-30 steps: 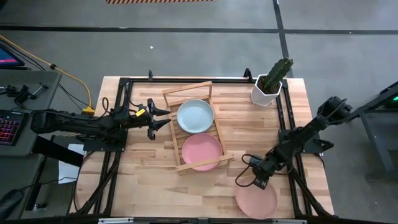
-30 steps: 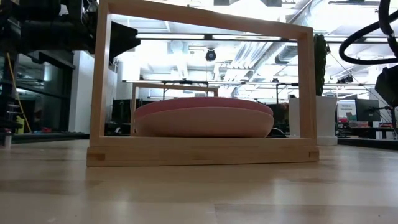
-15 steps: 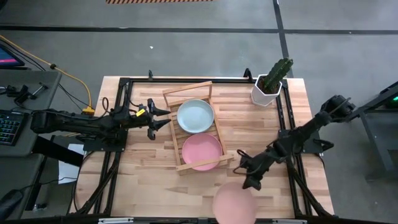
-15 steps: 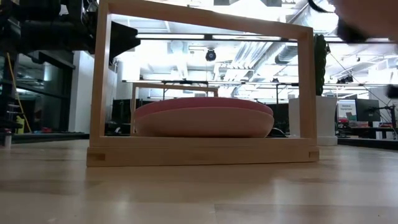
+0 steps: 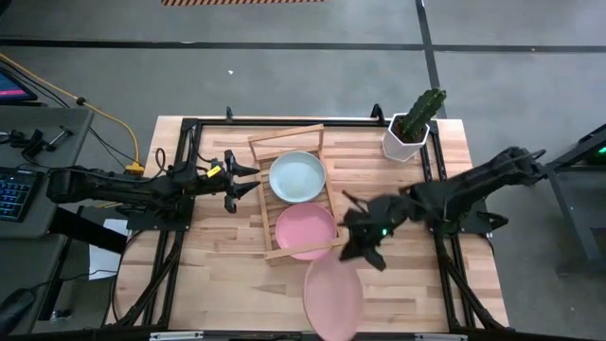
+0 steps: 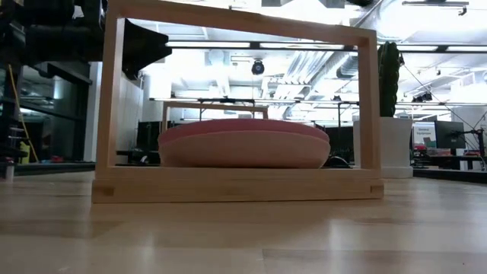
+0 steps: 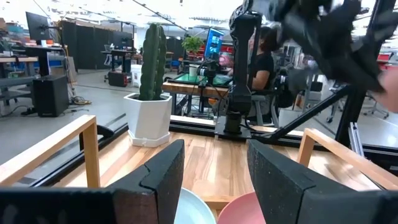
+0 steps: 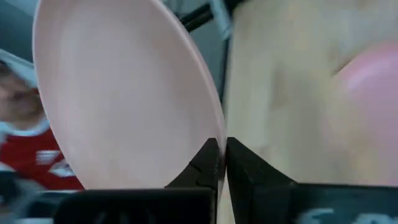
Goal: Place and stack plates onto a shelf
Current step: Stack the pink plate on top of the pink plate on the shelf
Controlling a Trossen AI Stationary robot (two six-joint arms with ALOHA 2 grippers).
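My right gripper [image 5: 364, 252] is shut on a pale pink plate [image 5: 333, 296], held tilted over the table's near edge, just near-right of the shelf [image 5: 258, 150]. In the right wrist view that plate [image 8: 118, 93] fills much of the left half. On the wooden slatted shelf lie a mint-blue plate [image 5: 297, 177] at the far end and a pink plate [image 5: 306, 230] at the near end. The low view shows two pink rims [image 6: 243, 144] stacked there. My left gripper [image 5: 244, 180] waits open beside the shelf's left rail, fingers [image 7: 158, 180] apart, touching nothing. My right gripper pinches the pale pink plate by its rim [image 8: 214, 134] between its two fingers. The fingers come from the table's far right, slanting down. The plate is lifted clear and stands tilted on edge, stretching away from the fingers toward the near edge.
A white pot with a cactus [image 5: 409, 133] stands at the far right corner. Dark frame rails [image 5: 431, 189] run along the table's left and right sides. Bare wood lies left of the shelf's near end [image 5: 218, 275]. A person sits beyond the table [image 7: 261, 62].
My right gripper has swung from the table's near right toward the left and the shelf, rising. The pale pink plate, flat at the near edge before, has come up with it and tipped onto its edge. The shelf's near end has slid slightly toward the left.
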